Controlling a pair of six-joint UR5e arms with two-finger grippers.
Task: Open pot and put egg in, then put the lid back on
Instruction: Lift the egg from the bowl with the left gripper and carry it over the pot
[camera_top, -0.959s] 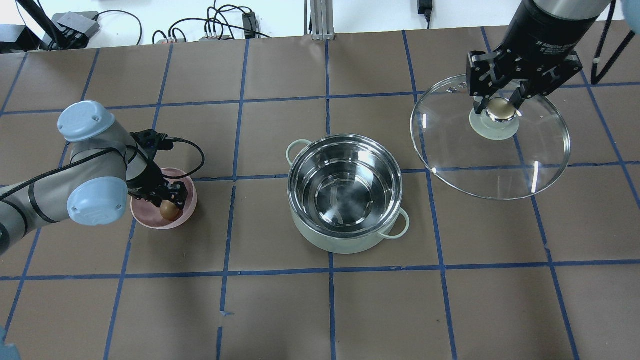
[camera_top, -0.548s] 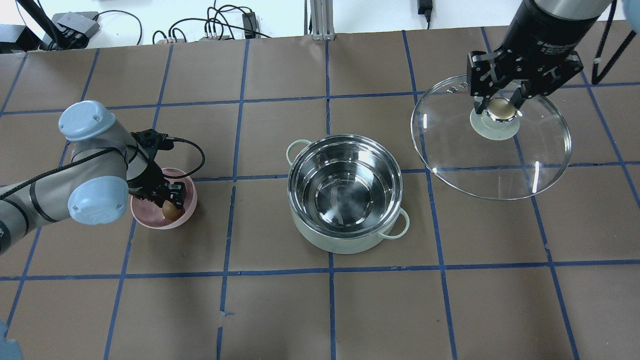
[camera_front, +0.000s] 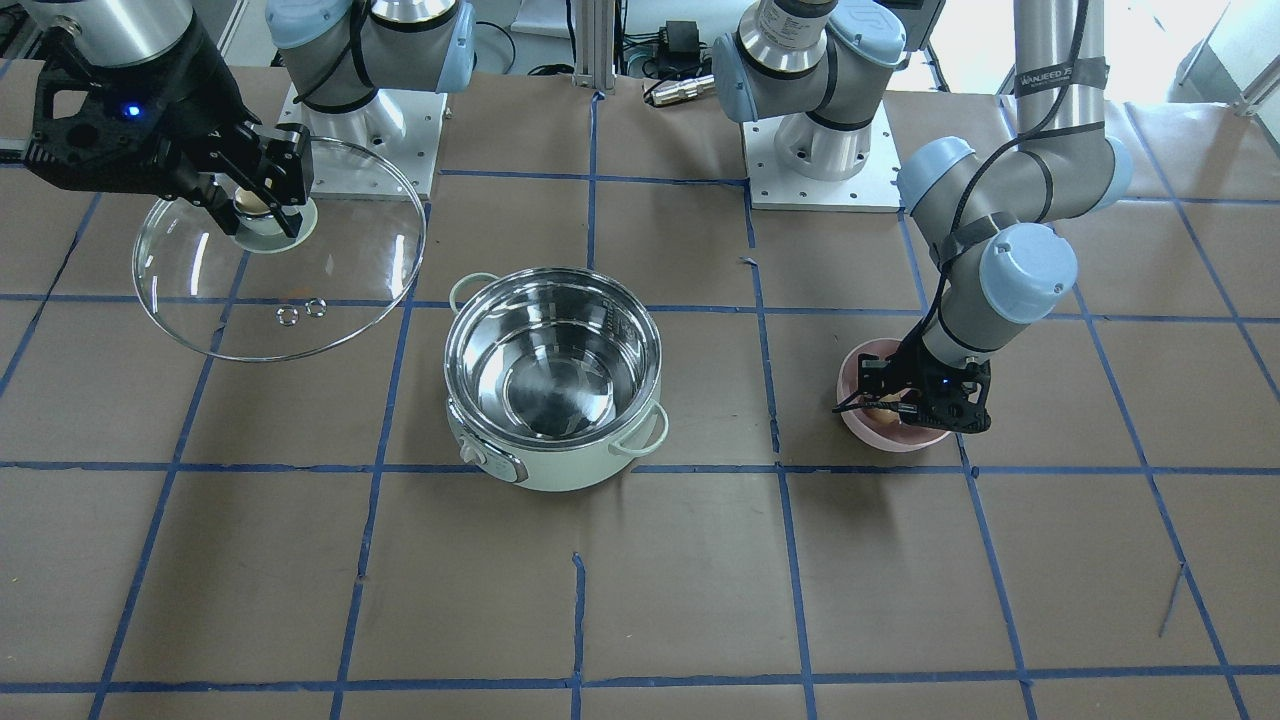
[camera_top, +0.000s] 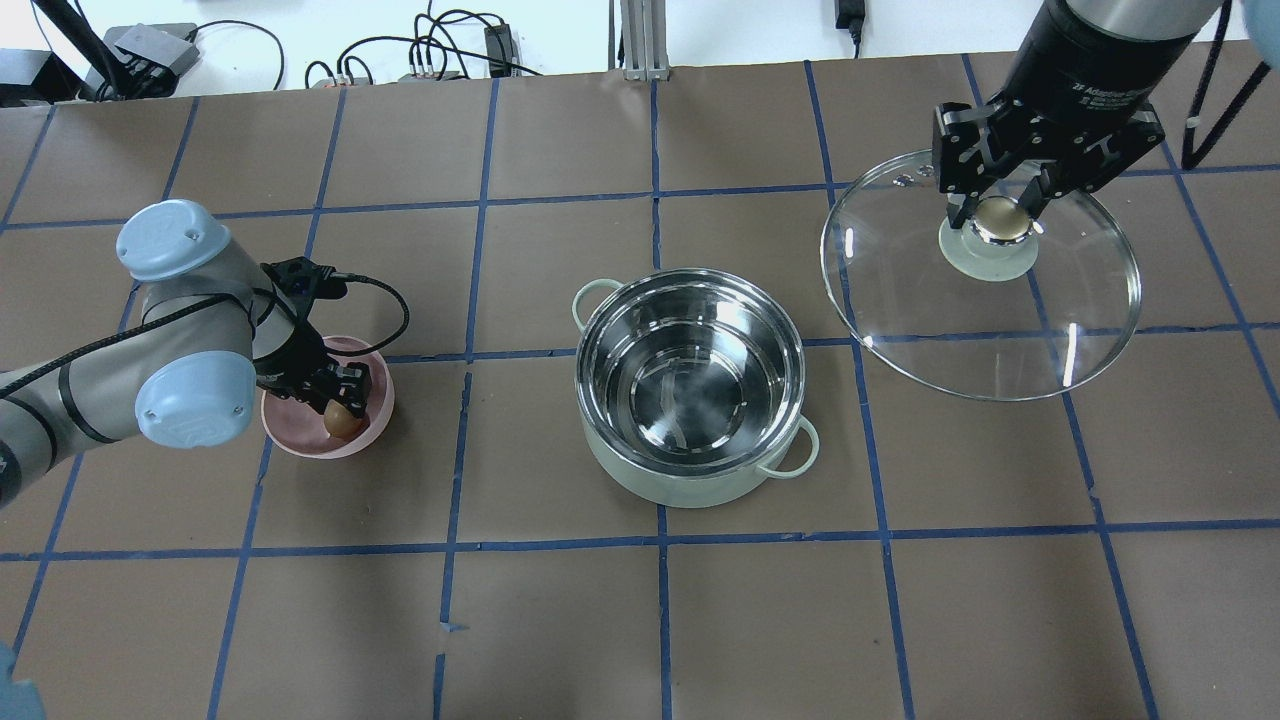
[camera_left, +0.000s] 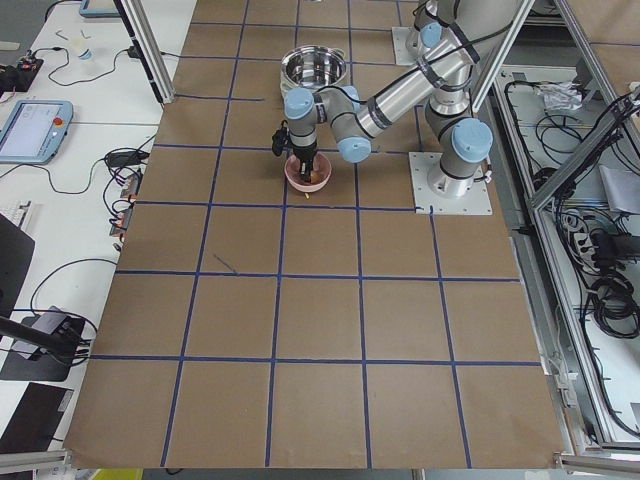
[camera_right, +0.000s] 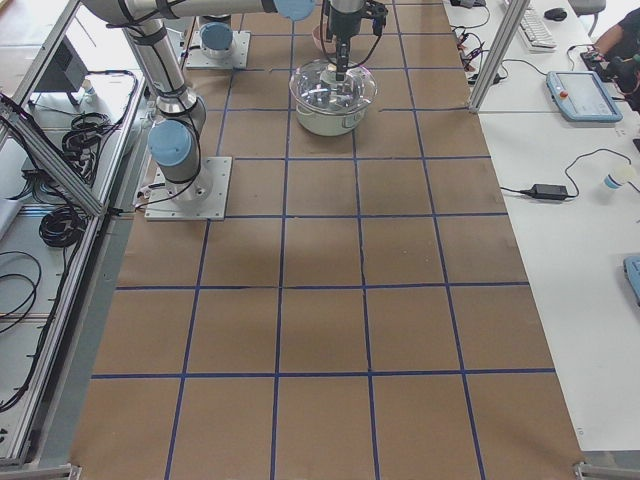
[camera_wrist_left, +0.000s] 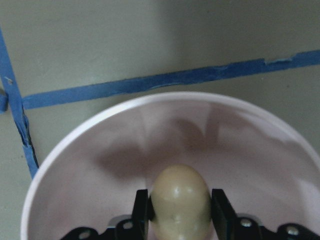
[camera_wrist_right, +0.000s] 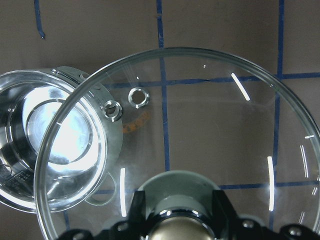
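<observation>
The mint-green pot (camera_top: 690, 385) stands open mid-table, its steel interior bare; it also shows in the front view (camera_front: 552, 375). My right gripper (camera_top: 998, 205) is shut on the gold-topped knob (camera_wrist_right: 180, 225) of the glass lid (camera_top: 980, 300) and holds it in the air to the pot's right. My left gripper (camera_top: 342, 405) reaches into the pink bowl (camera_top: 290, 435), its fingers (camera_wrist_left: 141, 212) closed on either side of the light-brown egg (camera_wrist_left: 180, 200), which also shows from overhead (camera_top: 342, 421).
The table is brown paper with a blue tape grid (camera_top: 660, 530). Cables and power bricks (camera_top: 440, 55) lie along the far edge. The arm bases (camera_front: 815, 150) stand on the robot's side of the table.
Almost nothing has moved. The left gripper has stayed at the egg in the bowl with only a slight shift. The right gripper holds the lid in the same place.
</observation>
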